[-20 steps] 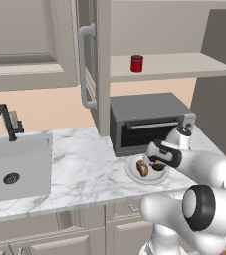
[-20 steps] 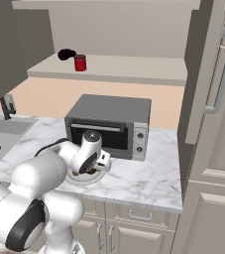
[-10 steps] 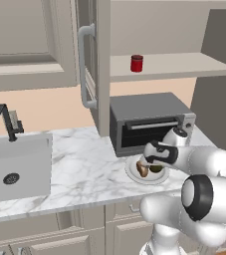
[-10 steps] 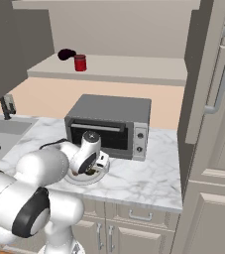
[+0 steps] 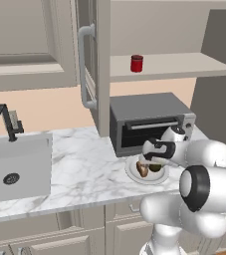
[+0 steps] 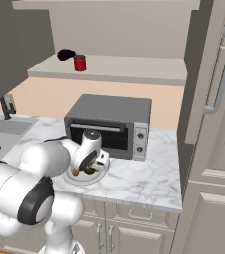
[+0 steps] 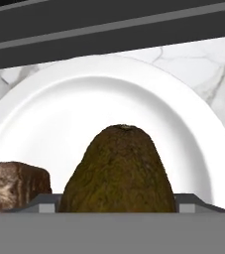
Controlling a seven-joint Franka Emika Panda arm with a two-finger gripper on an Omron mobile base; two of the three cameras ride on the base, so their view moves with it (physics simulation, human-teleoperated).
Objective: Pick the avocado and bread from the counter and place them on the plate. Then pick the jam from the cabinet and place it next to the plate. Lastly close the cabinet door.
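The white plate [image 5: 132, 174] lies on the marble counter [image 5: 84, 164] in front of the toaster oven. On it sit the brown bread [image 5: 142, 170] and, to its right, the dark green avocado [image 5: 156, 168]. My gripper [image 5: 153, 162] hangs low over the plate, its fingers flanking the avocado. In the hand view the avocado [image 7: 119, 168] stands between the fingertips and touches both of them, with the bread [image 7: 12, 183] at its left on the plate [image 7: 134, 69]. The red jam [image 5: 136, 63] stands on the cabinet shelf [image 5: 184, 67]. The cabinet door [image 5: 102, 64] stands open, its bar handle toward the sink.
A grey toaster oven [image 5: 149, 119] stands right behind the plate, under the shelf. The sink [image 5: 15, 164] and black faucet [image 5: 5, 122] are at the left. A dark object [image 6: 66, 54] lies beside the jam [image 6: 80, 62]. A tall cabinet [image 6: 218, 124] closes off the counter's right end.
The arm's elbow has risen and the hand has edged slightly left over the plate. Avocado, bread and jam stay where they were.
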